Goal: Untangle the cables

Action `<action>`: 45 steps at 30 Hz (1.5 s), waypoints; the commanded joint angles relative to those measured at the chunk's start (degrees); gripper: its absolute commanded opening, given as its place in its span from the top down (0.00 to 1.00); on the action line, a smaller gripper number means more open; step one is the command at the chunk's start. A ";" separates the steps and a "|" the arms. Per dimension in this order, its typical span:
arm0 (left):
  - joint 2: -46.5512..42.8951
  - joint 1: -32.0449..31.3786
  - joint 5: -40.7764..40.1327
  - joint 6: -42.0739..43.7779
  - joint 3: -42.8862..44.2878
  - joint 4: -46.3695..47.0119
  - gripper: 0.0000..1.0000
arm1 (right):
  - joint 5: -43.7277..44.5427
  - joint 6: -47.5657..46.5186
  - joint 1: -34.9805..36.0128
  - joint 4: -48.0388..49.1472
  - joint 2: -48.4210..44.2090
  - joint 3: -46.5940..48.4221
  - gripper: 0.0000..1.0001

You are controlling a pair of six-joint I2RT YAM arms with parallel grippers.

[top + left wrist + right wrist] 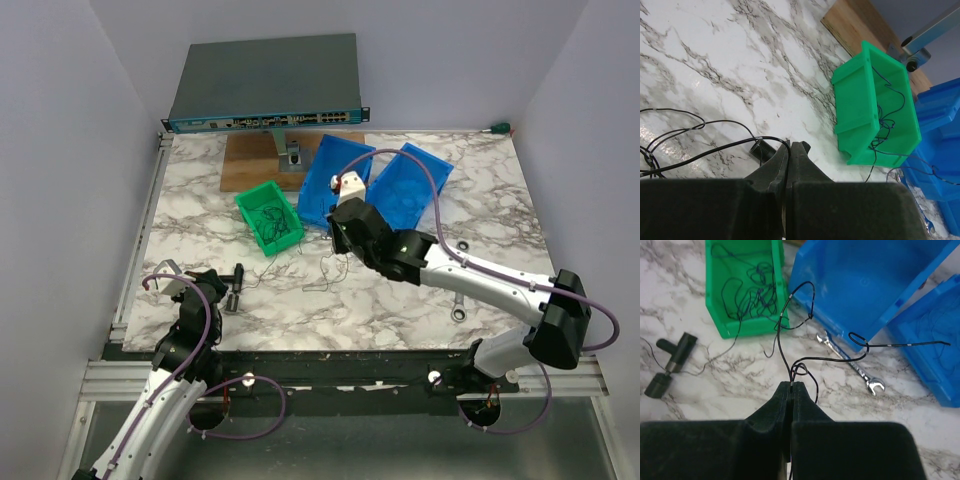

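My right gripper (792,385) is shut on a thin black cable (785,335) that rises from its tips, loops past the blue bin's edge and runs right. In the top view it (338,245) hangs over loose thin cables (325,272) on the marble. A green bin (742,287) holds a scribbly tangle of dark cables (752,292); it also shows in the top view (268,218). My left gripper (790,145) is shut with a black cable (715,150) running into its tips; it sits low at the near left (222,283).
Two blue bins (335,180) (408,185) lie tilted behind the right gripper. A silver wrench (850,362) lies by the blue bin. Black cylindrical parts (236,285) lie near the left gripper. A network switch (265,85) and a wooden board (260,165) are at the back.
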 commanded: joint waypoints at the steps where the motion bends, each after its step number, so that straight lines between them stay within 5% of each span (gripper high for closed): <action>1: -0.03 0.02 -0.11 0.02 -0.38 0.12 1.00 | 5.32 -2.80 -2.04 5.78 -0.38 3.74 0.99; 15: -0.53 0.06 -0.12 -0.02 -0.47 -0.27 1.00 | 7.00 -2.30 -14.52 10.83 16.72 20.23 0.99; 26: -0.59 0.05 -0.12 -0.01 -0.50 -0.16 1.00 | 6.72 -4.98 -17.19 9.35 15.25 26.36 0.99; 36: 0.03 0.06 0.21 0.64 -0.47 0.68 1.00 | -31.59 1.06 -16.13 -3.34 13.09 21.20 0.99; 45: -0.07 0.01 0.42 0.77 -0.48 0.77 1.00 | -37.10 1.21 -7.83 -2.30 7.62 11.71 0.99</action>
